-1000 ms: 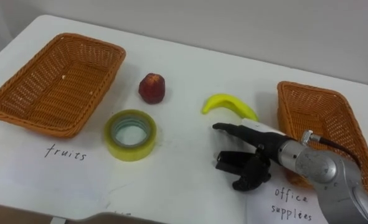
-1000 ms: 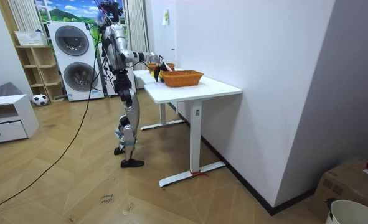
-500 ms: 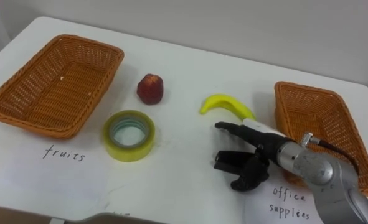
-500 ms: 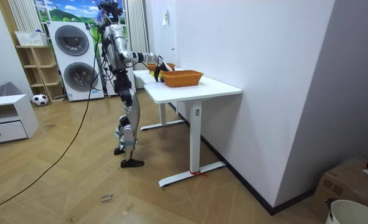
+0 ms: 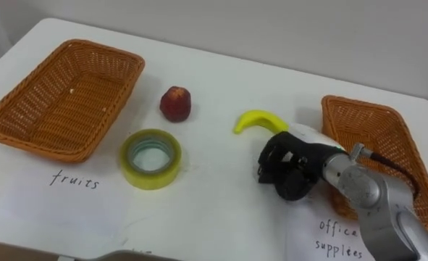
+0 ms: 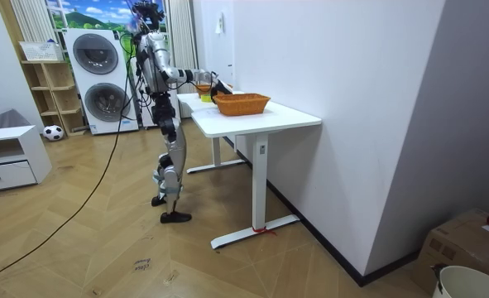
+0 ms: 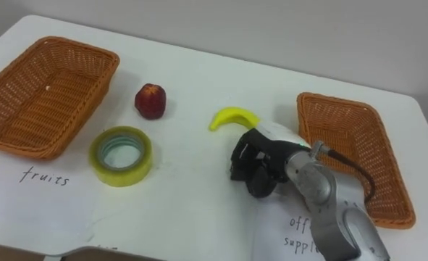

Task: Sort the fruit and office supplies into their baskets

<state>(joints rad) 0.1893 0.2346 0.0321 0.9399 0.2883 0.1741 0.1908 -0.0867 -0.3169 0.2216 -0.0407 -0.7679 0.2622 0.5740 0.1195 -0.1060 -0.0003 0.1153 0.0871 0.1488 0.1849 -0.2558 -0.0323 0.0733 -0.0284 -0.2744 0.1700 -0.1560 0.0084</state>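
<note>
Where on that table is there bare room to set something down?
Free: the far strip behind the apple and banana, from left basket to right basket; also the near stretch between the tape and the right hand. Crowded: around the banana, where that hand sits close by the right basket.

White table; stacked washing machines — a ball nearby.

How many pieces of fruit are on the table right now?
2: a red fruit right of the fruits basket, beyond the tape; a banana just beyond the right hand, which may hide more.
</note>
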